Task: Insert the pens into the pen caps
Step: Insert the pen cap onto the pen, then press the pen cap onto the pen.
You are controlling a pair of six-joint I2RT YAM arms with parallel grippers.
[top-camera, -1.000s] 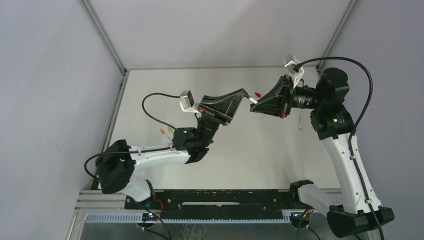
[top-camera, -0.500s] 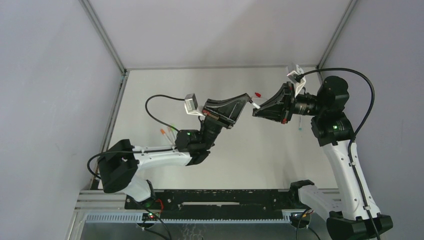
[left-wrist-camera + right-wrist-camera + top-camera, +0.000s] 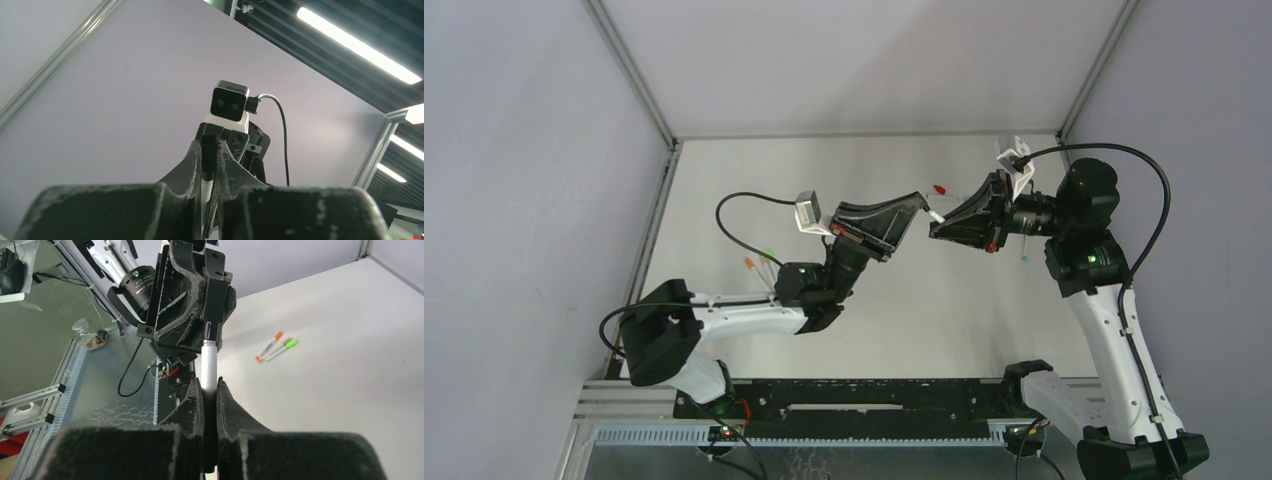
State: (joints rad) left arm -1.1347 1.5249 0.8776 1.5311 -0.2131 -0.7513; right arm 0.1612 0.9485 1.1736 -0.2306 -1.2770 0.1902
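Note:
Both grippers meet tip to tip above the table's middle. My right gripper (image 3: 935, 227) (image 3: 209, 386) is shut on the barrel of a white pen (image 3: 208, 362) (image 3: 933, 212). The pen's far end sits in a black pen cap (image 3: 208, 331) (image 3: 209, 150), and my left gripper (image 3: 918, 201) (image 3: 209, 146) is shut on that cap. A red pen cap (image 3: 940, 188) lies on the table just behind them. An orange-ended pen (image 3: 268, 346) (image 3: 752, 266) and a green-ended pen (image 3: 281, 350) (image 3: 769, 255) lie side by side at the left. A teal-ended pen (image 3: 1024, 248) lies beside the right arm.
The white table (image 3: 824, 170) is walled by grey panels behind and at both sides. The left arm's cable (image 3: 734, 215) loops above the table at the left. The arms' black base rail (image 3: 864, 395) runs along the near edge.
Both wrists have turned and shifted slightly, the right wrist camera dropping lower in view. The pen and the cap stay gripped between the two tips.

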